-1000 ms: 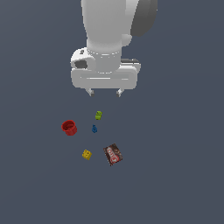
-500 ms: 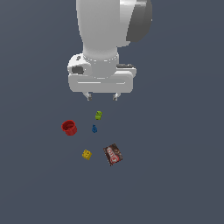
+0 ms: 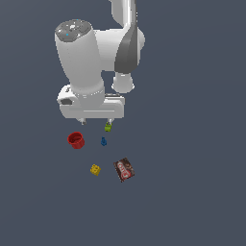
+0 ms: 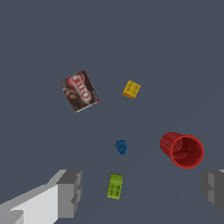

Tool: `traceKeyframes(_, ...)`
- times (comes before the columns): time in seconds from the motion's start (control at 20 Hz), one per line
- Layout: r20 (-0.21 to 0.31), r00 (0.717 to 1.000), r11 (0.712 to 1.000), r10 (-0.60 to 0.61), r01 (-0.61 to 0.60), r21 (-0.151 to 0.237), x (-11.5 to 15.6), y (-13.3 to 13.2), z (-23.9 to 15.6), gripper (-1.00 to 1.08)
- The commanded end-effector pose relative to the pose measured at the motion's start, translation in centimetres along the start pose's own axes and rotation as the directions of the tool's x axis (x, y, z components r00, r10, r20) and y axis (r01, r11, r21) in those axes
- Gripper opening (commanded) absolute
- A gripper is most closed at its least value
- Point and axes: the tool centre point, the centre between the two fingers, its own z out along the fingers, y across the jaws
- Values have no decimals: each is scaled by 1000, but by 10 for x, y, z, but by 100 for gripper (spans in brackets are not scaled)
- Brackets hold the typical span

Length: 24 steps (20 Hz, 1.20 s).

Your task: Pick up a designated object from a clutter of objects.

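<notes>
Now the white arm's gripper (image 3: 96, 121) has swung and come lower than a moment ago, its fingers spread wide and holding nothing. The small bright red round cup (image 3: 76, 140) stands on the dark grey floor (image 3: 192, 192), just beside the fingertips, apart from the green block (image 4: 115, 186) and blue block (image 4: 121, 146). I think the descent onto the cup comes next.

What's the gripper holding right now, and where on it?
Nothing. The gripper is open, fingers wide apart, above the clutter; the red cup stands upright, untouched.
</notes>
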Motion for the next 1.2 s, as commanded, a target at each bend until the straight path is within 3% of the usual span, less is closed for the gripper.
traceKeyframes(0.0,0,1000,1000,8,-8,7,-1,25,26,100)
traceKeyframes(0.3,-3,1000,1000,28,-28,13,-13,86,89,100)
traceKeyframes(0.55,-3,999,999,40,-40,11,-27,120,124,100)
traceKeyframes(0.85,-2,999,999,48,-48,7,-39,140,146,100)
traceKeyframes(1.15,-1,999,999,51,-51,7,-40,142,149,100)
